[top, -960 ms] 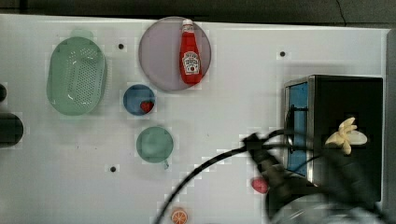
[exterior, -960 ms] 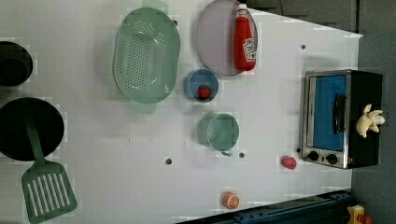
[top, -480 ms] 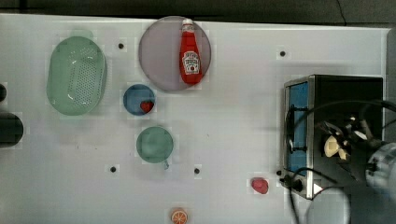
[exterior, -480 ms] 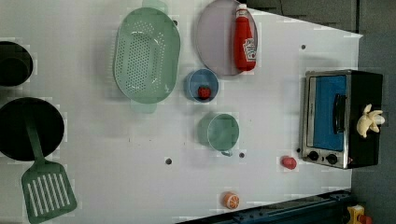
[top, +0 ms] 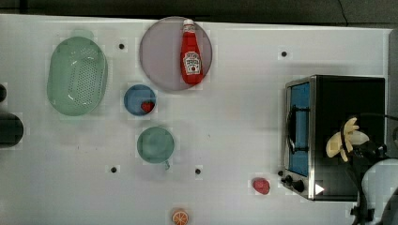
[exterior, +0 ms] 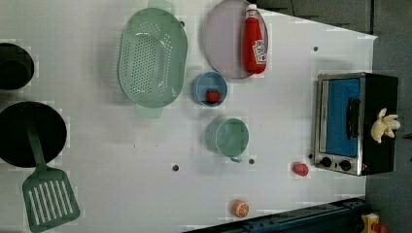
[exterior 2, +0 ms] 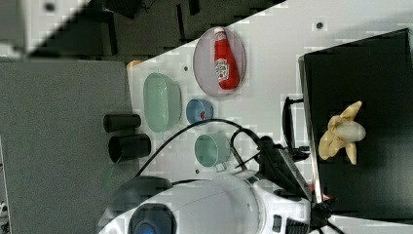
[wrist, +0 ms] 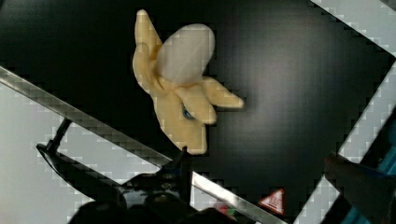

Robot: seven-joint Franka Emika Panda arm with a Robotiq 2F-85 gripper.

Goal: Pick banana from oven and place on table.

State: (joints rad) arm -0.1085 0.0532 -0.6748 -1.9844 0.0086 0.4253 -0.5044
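Presently the claw point(top: 359, 152) hangs over the flat black top of the boxy toaster oven point(top: 349, 101), just beside the small pale yellow peeled banana point(top: 341, 139). It is open.

The banana lies on top of the oven, not inside it, with its peel splayed out and a whitish core showing; in the top view it sits around the middle of the oven's top. The oven's blue-tinted glass door is closed. The oven stands at the top view's right end of the large white tabletop point(top: 234, 131).

Further out on the tabletop: a small red object point(top: 261, 185) just off the oven's front corner, an orange slice point(top: 179, 217), a green mug point(top: 155, 145), a blue bowl point(top: 139, 99) holding something red, a red ketchup bottle point(top: 190, 54) lying on a grey round plate point(top: 162, 51), and a pale green colander point(top: 77, 76).

Risks, by judgement:
- The splayed peel offers uneven purchase; a grip on one flap alone could tear or slip.
- The banana sits around the middle of the oven's top; a sideways nudge could shift it.
- Descending too far would strike the hard oven top.
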